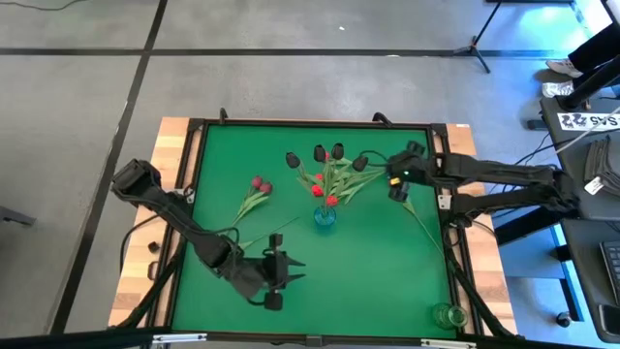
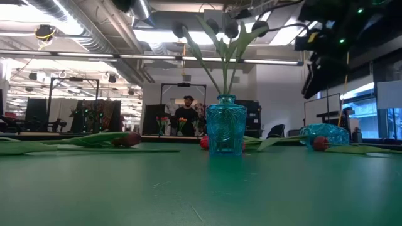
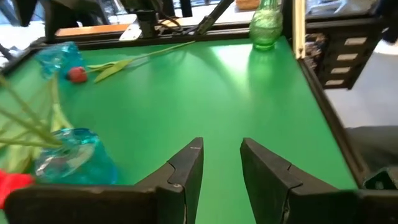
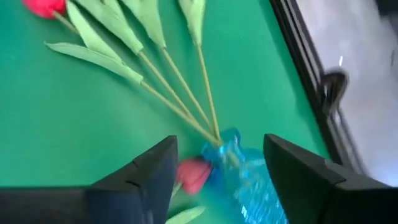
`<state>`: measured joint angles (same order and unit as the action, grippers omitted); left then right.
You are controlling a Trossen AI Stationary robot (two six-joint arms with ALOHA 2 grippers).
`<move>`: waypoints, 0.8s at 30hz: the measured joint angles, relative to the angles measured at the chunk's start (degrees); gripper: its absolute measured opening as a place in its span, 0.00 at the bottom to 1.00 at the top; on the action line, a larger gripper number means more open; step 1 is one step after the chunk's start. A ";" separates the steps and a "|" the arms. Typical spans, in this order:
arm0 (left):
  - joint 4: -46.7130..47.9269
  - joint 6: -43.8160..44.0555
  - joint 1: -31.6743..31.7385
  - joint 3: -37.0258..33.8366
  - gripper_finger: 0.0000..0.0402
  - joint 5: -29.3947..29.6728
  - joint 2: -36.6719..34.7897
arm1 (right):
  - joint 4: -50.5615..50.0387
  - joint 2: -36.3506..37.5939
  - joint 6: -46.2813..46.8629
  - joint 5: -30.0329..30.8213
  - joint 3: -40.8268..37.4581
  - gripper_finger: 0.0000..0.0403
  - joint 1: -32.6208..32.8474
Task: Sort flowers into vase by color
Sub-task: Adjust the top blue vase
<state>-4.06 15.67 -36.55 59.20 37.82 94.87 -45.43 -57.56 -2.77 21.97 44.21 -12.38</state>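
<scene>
My right gripper (image 4: 214, 180) hangs spread and empty beside the blue glass vase (image 1: 325, 216) — four near-black tulips (image 1: 338, 151) already stand in it. Red tulips (image 1: 325, 195) lie at its foot, a dusky pair (image 1: 260, 184) farther off, unsorted. My left gripper (image 3: 219, 163), parted, waits nearside; the green bottle (image 3: 266, 25) stands clear.

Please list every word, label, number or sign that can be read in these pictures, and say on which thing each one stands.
Bold dark characters on a white label beside the table, at the right edge of the high view: present, but too small and blurred to read with certainty.
Blue glass vase, green glass vase, green table mat: no text visible.
Back wall of the room in the low view: no sign can be read.
</scene>
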 joint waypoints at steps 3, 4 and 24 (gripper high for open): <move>3.62 -0.11 -2.06 0.00 0.26 3.61 -2.13 | 3.15 -1.34 -6.53 -0.34 0.00 0.64 -0.72; 5.19 0.29 -2.64 0.00 0.26 4.31 -3.06 | 4.62 -1.48 -8.21 -1.37 0.00 0.65 -1.67; 18.84 6.41 9.66 0.00 0.26 -4.62 -8.10 | 15.42 -4.22 -19.88 -40.30 0.00 0.66 -30.99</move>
<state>14.78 22.08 -26.89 59.20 33.20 86.76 -30.00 -61.78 -22.65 -18.34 44.21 -43.37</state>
